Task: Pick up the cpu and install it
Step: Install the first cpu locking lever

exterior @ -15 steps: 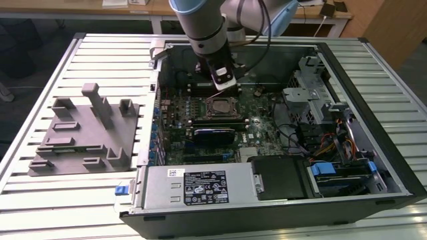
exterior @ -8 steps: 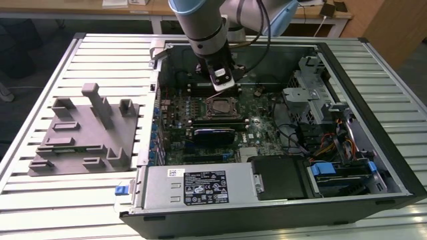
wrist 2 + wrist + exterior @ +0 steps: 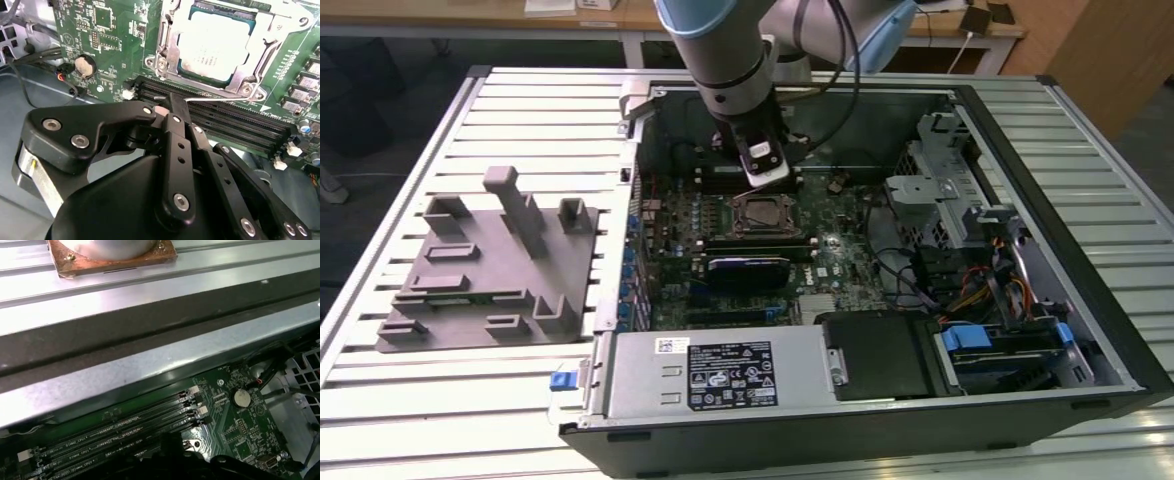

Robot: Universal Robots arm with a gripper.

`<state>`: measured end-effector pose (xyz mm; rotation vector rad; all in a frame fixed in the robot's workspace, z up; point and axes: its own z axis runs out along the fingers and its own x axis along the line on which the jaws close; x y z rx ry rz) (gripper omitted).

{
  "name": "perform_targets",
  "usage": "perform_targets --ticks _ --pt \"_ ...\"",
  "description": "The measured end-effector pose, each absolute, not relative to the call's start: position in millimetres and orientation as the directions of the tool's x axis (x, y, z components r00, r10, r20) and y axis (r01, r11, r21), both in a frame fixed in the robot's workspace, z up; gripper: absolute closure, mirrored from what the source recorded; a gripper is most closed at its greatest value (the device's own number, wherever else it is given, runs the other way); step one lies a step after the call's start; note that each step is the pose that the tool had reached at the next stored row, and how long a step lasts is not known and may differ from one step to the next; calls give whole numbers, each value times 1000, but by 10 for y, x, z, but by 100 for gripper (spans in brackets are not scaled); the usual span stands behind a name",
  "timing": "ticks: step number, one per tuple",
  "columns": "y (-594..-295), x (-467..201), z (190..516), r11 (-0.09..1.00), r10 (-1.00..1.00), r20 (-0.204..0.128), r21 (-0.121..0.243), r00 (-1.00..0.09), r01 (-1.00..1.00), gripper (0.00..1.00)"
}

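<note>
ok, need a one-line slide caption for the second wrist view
Gripper poised over the memory slots beside the socket frame, with the cpu already seated inside.

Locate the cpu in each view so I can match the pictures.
Exterior view: cpu in the socket, mid-motherboard.
Second wrist view: cpu in the socket frame, beyond the memory slots.
First wrist view: memory slots and coin cell.
Shared landmark: the coin cell near the memory slots' end, in both wrist views.

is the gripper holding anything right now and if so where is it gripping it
Nothing is held. In the second wrist view the cpu already sits in the socket frame on the motherboard, and the gripper is apart from it, over the memory slots.
</note>
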<state>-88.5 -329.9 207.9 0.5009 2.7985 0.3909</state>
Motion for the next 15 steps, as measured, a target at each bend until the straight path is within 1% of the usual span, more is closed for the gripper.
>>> perform_targets --ticks 15 --pt "-3292 -887 1981 920 320 -210 302 -924 250 89"
